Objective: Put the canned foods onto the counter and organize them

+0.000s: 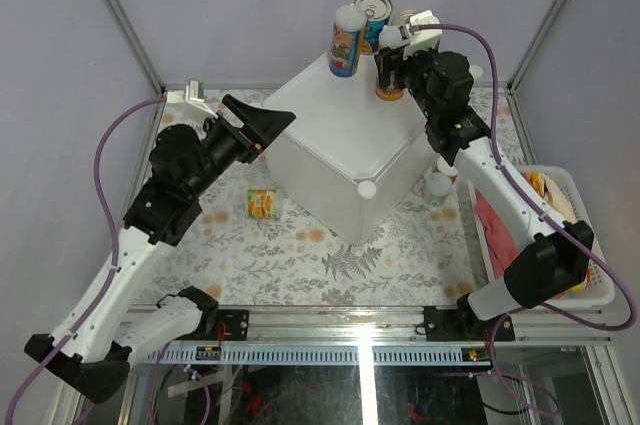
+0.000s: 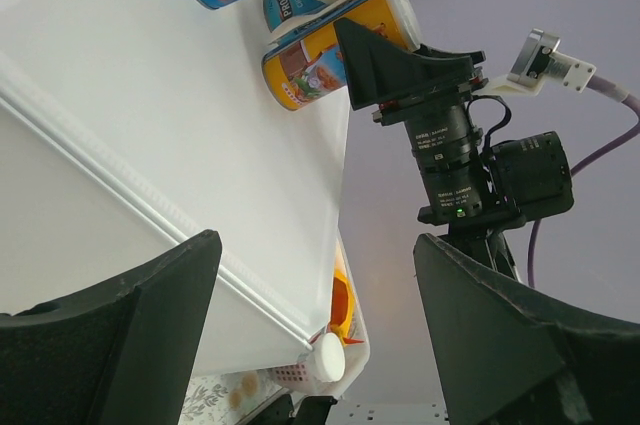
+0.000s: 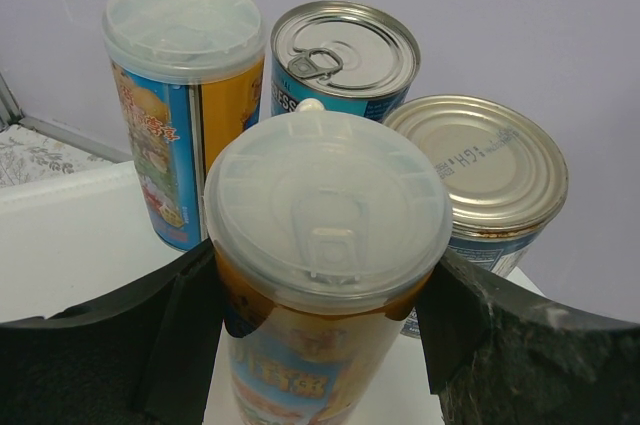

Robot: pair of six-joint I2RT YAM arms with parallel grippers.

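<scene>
Clamped across the sides of the rigid, likely heavy, slick-labelled yellow-orange tin with a clear plastic lid (image 3: 325,215), the right end effector (image 3: 318,335) holds it upright at the far corner of the white plastic cube counter (image 1: 330,140).

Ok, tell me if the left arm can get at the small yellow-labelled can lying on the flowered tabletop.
Probably yes. The small yellow-labelled can lies in the open well below the left gripper, which is open and empty. Nothing sits between them; only the white cube-shaped plastic box stands close beside.
</scene>
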